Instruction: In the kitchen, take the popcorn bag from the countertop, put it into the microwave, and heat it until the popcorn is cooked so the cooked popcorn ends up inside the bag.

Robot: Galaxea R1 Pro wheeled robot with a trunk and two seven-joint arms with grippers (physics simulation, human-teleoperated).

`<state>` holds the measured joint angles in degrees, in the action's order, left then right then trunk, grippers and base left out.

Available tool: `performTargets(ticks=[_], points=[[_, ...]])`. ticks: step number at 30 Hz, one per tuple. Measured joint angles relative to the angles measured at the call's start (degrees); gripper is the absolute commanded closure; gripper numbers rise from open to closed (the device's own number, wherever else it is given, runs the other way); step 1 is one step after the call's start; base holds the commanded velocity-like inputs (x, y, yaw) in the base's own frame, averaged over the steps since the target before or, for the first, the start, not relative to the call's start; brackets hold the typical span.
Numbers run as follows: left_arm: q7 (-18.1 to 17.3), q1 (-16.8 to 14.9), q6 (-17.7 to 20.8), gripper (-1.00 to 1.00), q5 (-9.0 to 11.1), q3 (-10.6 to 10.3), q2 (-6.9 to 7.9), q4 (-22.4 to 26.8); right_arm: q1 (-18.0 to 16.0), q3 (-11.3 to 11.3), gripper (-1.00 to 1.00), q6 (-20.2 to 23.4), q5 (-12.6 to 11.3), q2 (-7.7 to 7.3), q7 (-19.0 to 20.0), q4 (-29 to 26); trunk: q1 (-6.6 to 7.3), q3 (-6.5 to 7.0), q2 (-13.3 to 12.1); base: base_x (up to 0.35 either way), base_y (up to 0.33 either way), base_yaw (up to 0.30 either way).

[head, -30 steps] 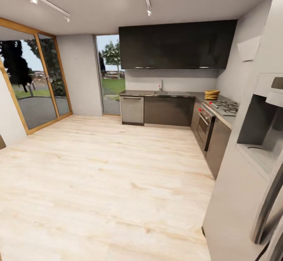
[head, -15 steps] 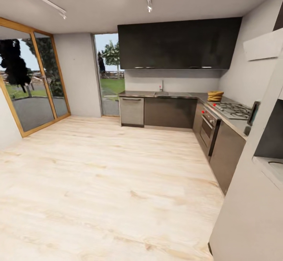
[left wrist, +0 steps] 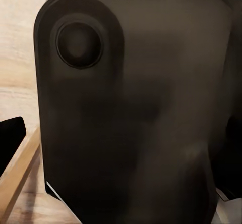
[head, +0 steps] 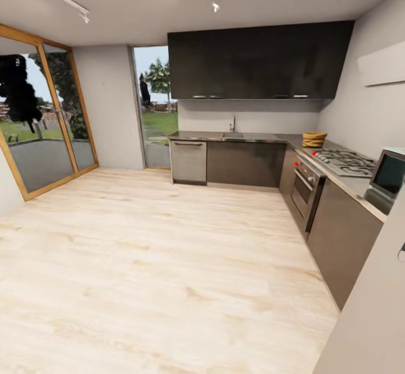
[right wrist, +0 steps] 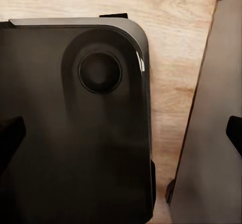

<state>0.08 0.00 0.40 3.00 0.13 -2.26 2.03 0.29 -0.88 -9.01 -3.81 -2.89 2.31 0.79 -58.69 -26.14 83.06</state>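
Note:
The popcorn bag (head: 314,139), a tan sack with a rolled rim, stands on the grey countertop (head: 264,136) in the far right corner, just beyond the hob. The microwave (head: 389,178) shows at the right edge, its dark door facing the room. No popcorn can be made out at this distance. In the left wrist view my left gripper (left wrist: 121,138) hangs over my own black base (left wrist: 131,113), one dark fingertip (left wrist: 10,141) at the picture's edge. My right gripper (right wrist: 121,133) is open and empty, fingertips (right wrist: 10,135) wide apart over the base and the wooden floor.
A gas hob (head: 344,162) and a built-in oven (head: 306,185) lie along the right run of cabinets. Sink tap (head: 232,123) and steel dishwasher (head: 188,160) are at the back. A pale panel (head: 371,329) stands close at the lower right. Wide wooden floor (head: 157,261) lies ahead.
The whole view has shifted: the camera moved forward. The fridge dispenser left the picture at the right, and the microwave came into view.

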Motion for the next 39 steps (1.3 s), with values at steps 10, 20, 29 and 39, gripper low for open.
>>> performTargets(ticks=[10, 20, 29, 39], points=[[0.00, 0.00, -0.07, -1.00, 0.00, -0.01, -0.02, 0.00, 0.00, -0.02, -1.00, 0.00, 0.00, 0.00, 0.00, 0.00, 0.00, 0.00, 0.00, 0.322, 0.097, 0.000], [0.05, 0.00, 0.18, -1.00, 0.65, 0.01, 0.07, -0.07, 0.00, -0.02, -1.00, -0.08, 0.00, 0.00, 0.00, 0.00, 0.00, 0.00, 0.00, 0.322, 0.024, 0.000], [0.08, 0.00, 0.16, -1.00, 0.82, 0.00, 0.05, -0.07, 0.00, -0.02, -1.00, -0.09, -0.07, 0.00, 0.00, 0.00, 0.00, 0.00, 0.00, 0.323, 0.000, 0.000], [0.03, 0.00, 0.13, -1.00, 0.89, -0.02, 0.15, -0.06, 0.00, -0.02, -1.00, -0.09, 0.00, 0.00, 0.00, 0.00, 0.00, 0.00, 0.00, 0.323, 0.000, 0.000]])
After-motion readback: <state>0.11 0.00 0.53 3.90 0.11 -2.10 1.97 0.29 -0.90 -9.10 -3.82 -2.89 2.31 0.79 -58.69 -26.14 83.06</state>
